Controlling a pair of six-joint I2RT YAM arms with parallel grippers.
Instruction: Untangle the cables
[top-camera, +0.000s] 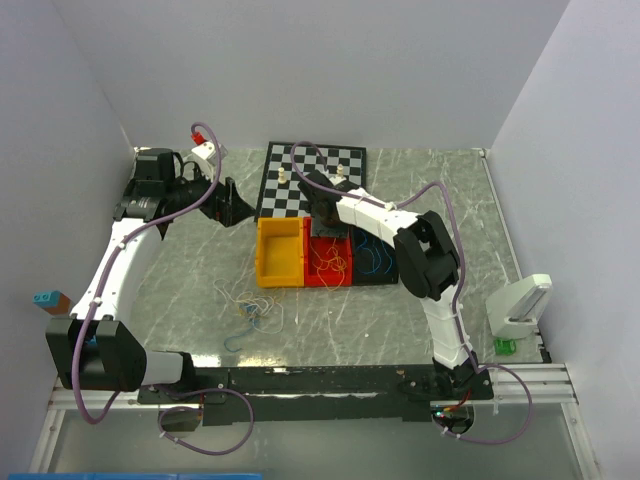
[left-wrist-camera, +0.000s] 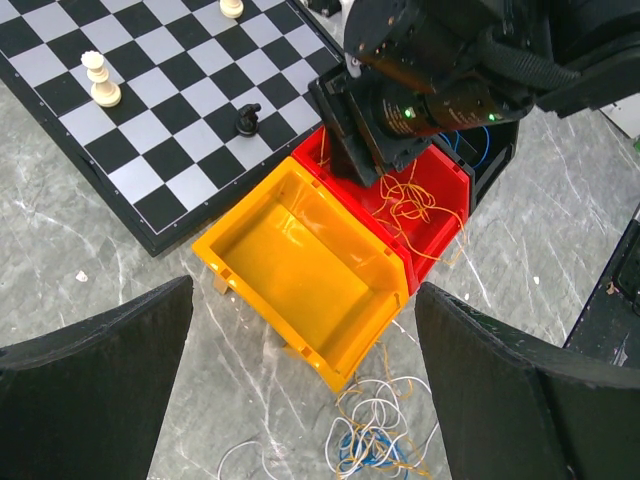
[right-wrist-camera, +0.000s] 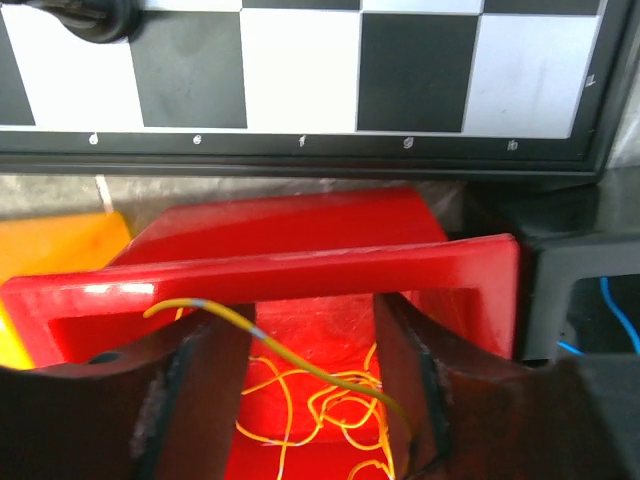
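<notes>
Cable tangle (left-wrist-camera: 375, 438) on table at 6 of my left gripper (left-wrist-camera: 302, 300), cut off by frame. Those jaws released, empty. Right gripper (right-wrist-camera: 308, 335) parted over red bin (right-wrist-camera: 300, 265). Orange-yellow wire (right-wrist-camera: 290, 350) draped across gap, unpinched. Chessboard (right-wrist-camera: 300, 70) edge at 12.

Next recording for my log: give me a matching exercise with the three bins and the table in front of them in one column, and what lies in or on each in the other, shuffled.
Column one:
1. yellow bin
2. red bin
3. black bin
4. table in front of the bins

Column two:
A. blue wires
B. mixed loose tangle
C. nothing
D. orange-yellow wires

Pairs: 1-C, 2-D, 3-A, 4-B
</notes>
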